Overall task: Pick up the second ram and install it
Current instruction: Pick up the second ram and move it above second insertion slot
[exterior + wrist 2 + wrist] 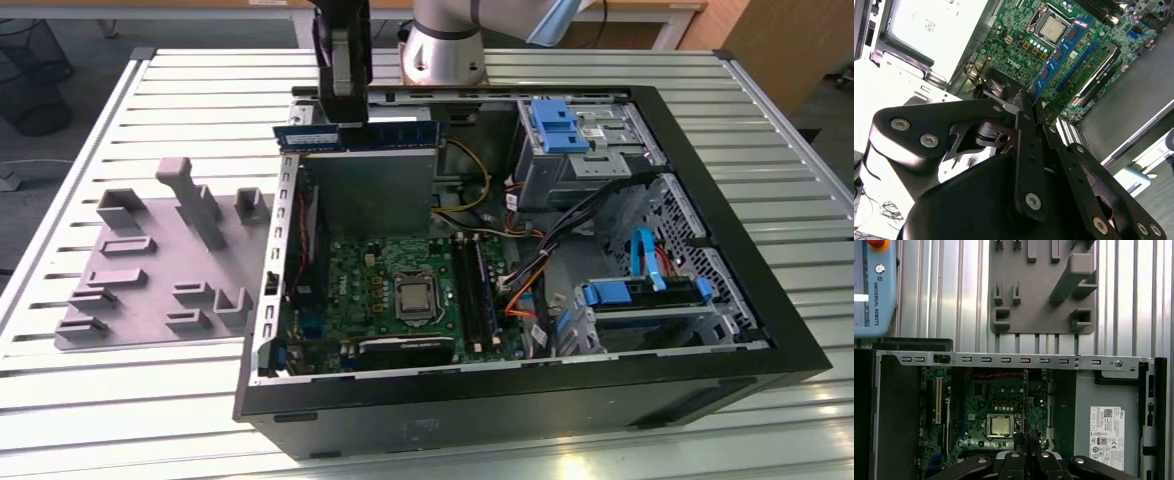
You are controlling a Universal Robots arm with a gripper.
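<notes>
The black two-fingered gripper (344, 118) is closed onto the second ram (387, 135), a long, thin, flat blue-green circuit-board stick with dark chips. It pinches the stick on its flat faces, near the middle of its upper edge. In the exterior view the stick lies level, above the open black computer tower case (534, 400), against the upper edge of the grey metal power supply box (367, 195). It is apart from the long black memory slots (474, 285) on the green motherboard (387, 270). In the second wrist view the fingers (1024, 120) meet on the stick (1060, 50), which runs out over the board. In the first wrist view the stick (1025, 395) appears edge-on, just right of the square silver processor (1000, 425). A grey plastic fixture plate with raised blocks (147, 270) lies on the slatted metal table (200, 90) on the exterior view's left, beside the case.
</notes>
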